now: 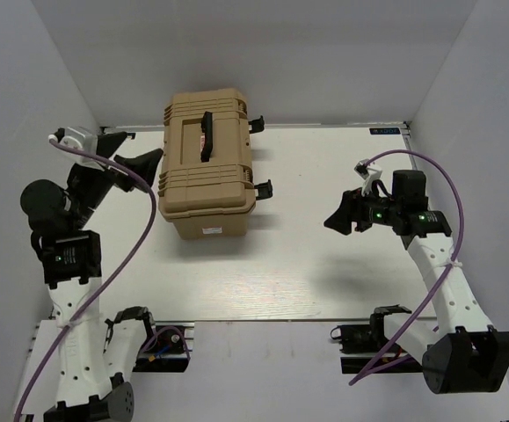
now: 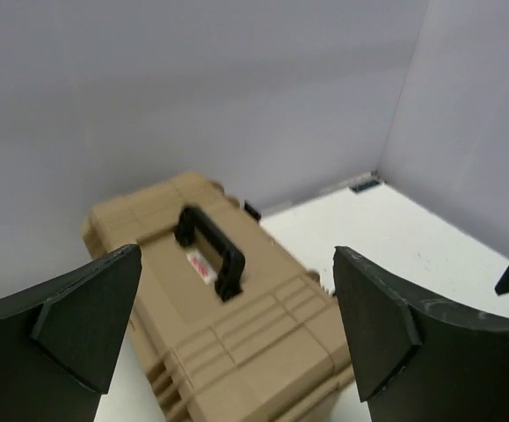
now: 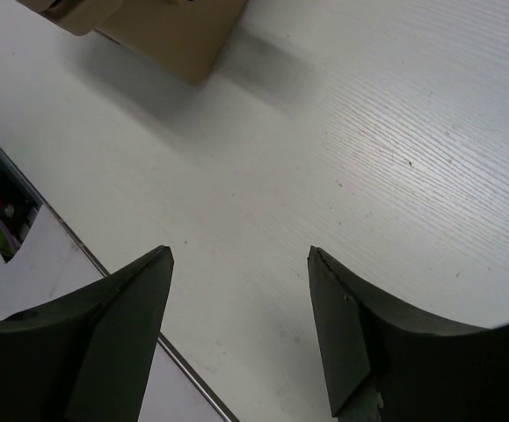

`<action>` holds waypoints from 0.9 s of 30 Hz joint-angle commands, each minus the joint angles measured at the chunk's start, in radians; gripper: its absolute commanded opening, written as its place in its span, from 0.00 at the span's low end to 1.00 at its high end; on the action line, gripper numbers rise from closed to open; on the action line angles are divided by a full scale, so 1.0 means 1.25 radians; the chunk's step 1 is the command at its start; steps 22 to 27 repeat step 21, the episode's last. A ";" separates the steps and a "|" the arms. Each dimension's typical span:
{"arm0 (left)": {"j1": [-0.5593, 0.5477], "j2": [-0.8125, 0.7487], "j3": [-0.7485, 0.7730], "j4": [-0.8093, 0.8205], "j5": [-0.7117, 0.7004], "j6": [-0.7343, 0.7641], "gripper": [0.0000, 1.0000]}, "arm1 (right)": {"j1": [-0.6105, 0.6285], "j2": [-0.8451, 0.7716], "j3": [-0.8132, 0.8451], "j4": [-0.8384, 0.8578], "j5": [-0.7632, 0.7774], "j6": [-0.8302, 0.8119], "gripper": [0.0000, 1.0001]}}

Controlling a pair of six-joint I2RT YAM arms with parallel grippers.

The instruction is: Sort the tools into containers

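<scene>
Left pincer (image 1: 146, 164) gapes wide, seemingly just beside the closed tan case (image 1: 219, 185); right pincer (image 1: 335, 220), also wide, hangs well apart.

No text can be read in any view. The tan case (image 1: 210, 163) carries a small red and white sticker (image 2: 201, 266) on its lid, just beside the black handle (image 2: 210, 251), but its print is too blurred to read. A white label (image 1: 212, 230) stands on the near wall of the case, and its letters are too small. A small blue label (image 1: 386, 131) lies at the far right corner of the surface (image 1: 324, 255), also not legible.
</scene>
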 commanded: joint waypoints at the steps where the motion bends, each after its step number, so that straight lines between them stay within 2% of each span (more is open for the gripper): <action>1: 0.001 0.022 -0.104 -0.088 -0.029 -0.003 1.00 | -0.006 0.009 -0.004 0.027 0.035 -0.004 0.69; 6: 0.001 -0.071 -0.254 -0.127 -0.044 0.036 1.00 | -0.009 0.025 -0.007 0.035 0.062 0.005 0.72; 7: 0.001 -0.085 -0.269 -0.136 -0.055 0.056 1.00 | -0.009 0.025 -0.007 0.039 0.073 0.006 0.84; 10: -0.017 -0.141 -0.327 -0.152 -0.105 0.064 1.00 | -0.010 0.023 -0.001 0.041 0.122 0.026 0.86; 16: -0.024 -0.221 -0.453 -0.102 -0.132 0.064 1.00 | -0.011 -0.021 -0.015 0.078 0.248 0.111 0.91; 21: -0.039 -0.239 -0.478 -0.076 -0.132 0.057 1.00 | -0.025 -0.045 -0.050 0.101 0.231 0.060 0.91; 27: -0.039 -0.239 -0.478 -0.076 -0.132 0.057 1.00 | -0.025 -0.045 -0.050 0.101 0.231 0.060 0.91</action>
